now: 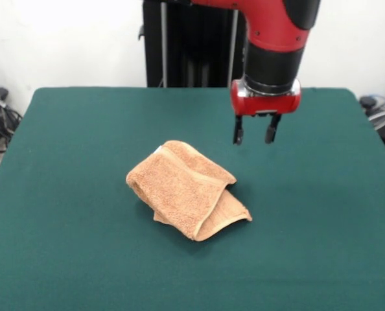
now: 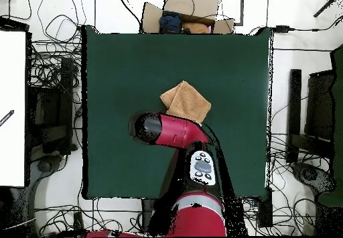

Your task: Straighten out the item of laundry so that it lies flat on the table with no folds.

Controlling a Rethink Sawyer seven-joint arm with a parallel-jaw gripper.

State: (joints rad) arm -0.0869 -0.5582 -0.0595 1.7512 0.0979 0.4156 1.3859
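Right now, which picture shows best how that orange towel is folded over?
The front view. There the towel shows its folded layers, a top flap lying over a lower corner that sticks out. The overhead view shows the towel only as a flat, kite-like patch on the table, with one faint crease line.

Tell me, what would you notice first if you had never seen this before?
The folded peach-orange towel stands out, lying bunched near the middle of the dark green table. Above and beside it hangs the big red and black arm, its gripper open, holding nothing, off the cloth.
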